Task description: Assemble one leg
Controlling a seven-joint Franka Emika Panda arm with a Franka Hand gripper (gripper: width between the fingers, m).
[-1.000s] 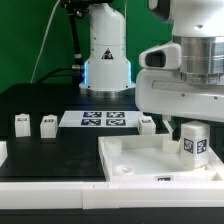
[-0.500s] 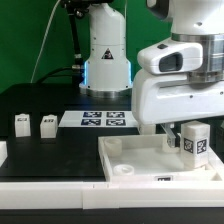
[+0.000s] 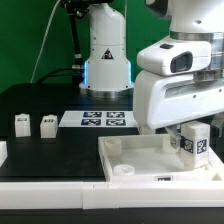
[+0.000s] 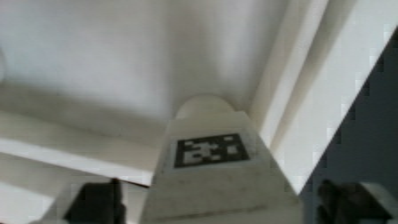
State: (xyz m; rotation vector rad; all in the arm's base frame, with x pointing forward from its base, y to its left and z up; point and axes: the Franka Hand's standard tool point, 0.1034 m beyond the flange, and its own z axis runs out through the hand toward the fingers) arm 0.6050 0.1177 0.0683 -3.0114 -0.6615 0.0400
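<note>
In the exterior view the arm's white housing [image 3: 180,95] fills the right side and its fingers show below it, at the leg. The white plate [image 3: 140,158] is cut off by the edge of the picture. The wrist view is blurred, and only the dark tips of the fingers [image 4: 98,202] show, cropped by the frame. The fingers stand apart, one on each side of the leg [image 3: 196,142], and a narrow gap seems to remain on both sides.

The leg is a short white block standing upright on the plate near its front right corner, at the exterior view's right. A black-and-white square tag faces the camera. A second block [image 3: 21,123] and a third block [image 3: 47,125] stand on the dark worktop [image 3: 55,152], well apart from it, beside the marker board [image 3: 103,119].
</note>
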